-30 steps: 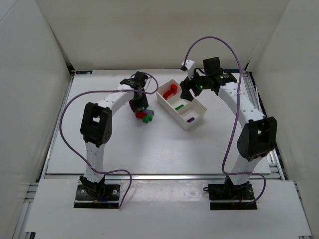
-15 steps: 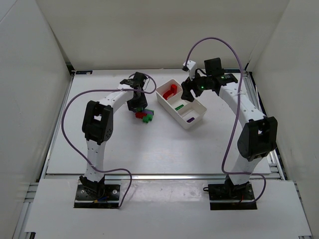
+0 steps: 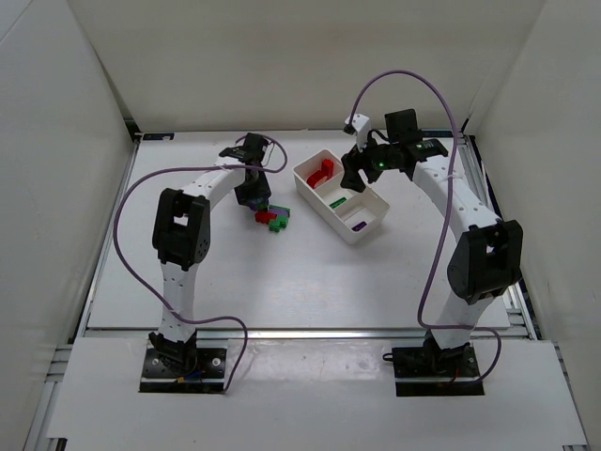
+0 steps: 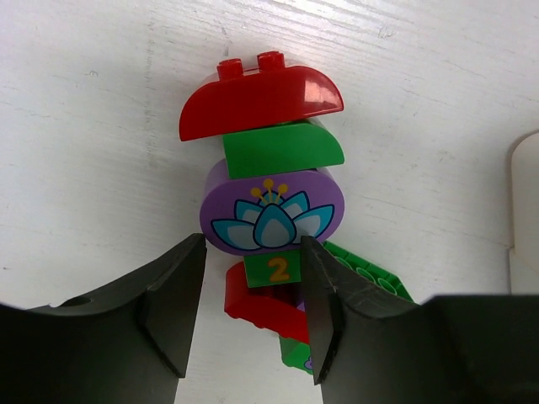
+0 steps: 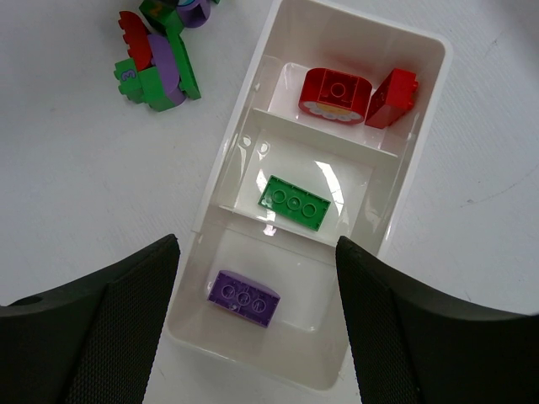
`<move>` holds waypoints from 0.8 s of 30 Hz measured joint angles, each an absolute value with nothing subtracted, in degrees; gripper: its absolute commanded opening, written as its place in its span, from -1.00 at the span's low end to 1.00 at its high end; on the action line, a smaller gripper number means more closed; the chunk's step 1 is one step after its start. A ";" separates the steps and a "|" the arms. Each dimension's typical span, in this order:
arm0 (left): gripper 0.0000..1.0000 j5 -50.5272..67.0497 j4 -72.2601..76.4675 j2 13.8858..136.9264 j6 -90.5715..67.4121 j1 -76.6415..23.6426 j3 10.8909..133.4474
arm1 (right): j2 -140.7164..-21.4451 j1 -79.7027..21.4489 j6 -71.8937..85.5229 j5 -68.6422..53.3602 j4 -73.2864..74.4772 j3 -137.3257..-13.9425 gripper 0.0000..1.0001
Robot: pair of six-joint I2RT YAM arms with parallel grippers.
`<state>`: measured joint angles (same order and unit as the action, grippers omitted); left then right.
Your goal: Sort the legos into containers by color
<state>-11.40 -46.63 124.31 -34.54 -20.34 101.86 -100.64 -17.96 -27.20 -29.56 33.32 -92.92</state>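
A clump of loose legos [image 3: 273, 220] lies on the table left of the white tray [image 3: 319, 209]. In the left wrist view the clump shows a red arch brick [image 4: 261, 101], a green brick [image 4: 282, 150], a purple flower brick [image 4: 271, 210] and a green "2" brick [image 4: 274, 269]. My left gripper [image 4: 253, 311] is open, low over the clump, its jaws on either side of the "2" brick. My right gripper [image 5: 257, 328] is open and empty above the tray [image 5: 226, 168]. The tray holds two red bricks [image 5: 337, 94], one green brick [image 5: 293, 203] and one purple brick [image 5: 244, 297], each colour in its own compartment.
A red piece [image 4: 261, 307] and a green plate [image 4: 370, 278] lie under the clump beside my right finger. The tray's corner [image 4: 524, 202] shows at the right edge of the left wrist view. White walls enclose the table on three sides.
My left wrist has swung a little to the left and back over the clump. The right arm has barely moved.
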 measured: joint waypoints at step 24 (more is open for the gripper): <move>0.25 -7.73 -44.47 124.31 -34.57 -22.76 101.86 | -100.66 -17.96 -27.20 -30.20 33.34 -92.86 0.57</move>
<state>-7.73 -44.47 124.31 -34.57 -22.76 101.86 -100.66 -17.96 -27.20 -30.20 33.34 -92.86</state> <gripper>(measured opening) 0.624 0.786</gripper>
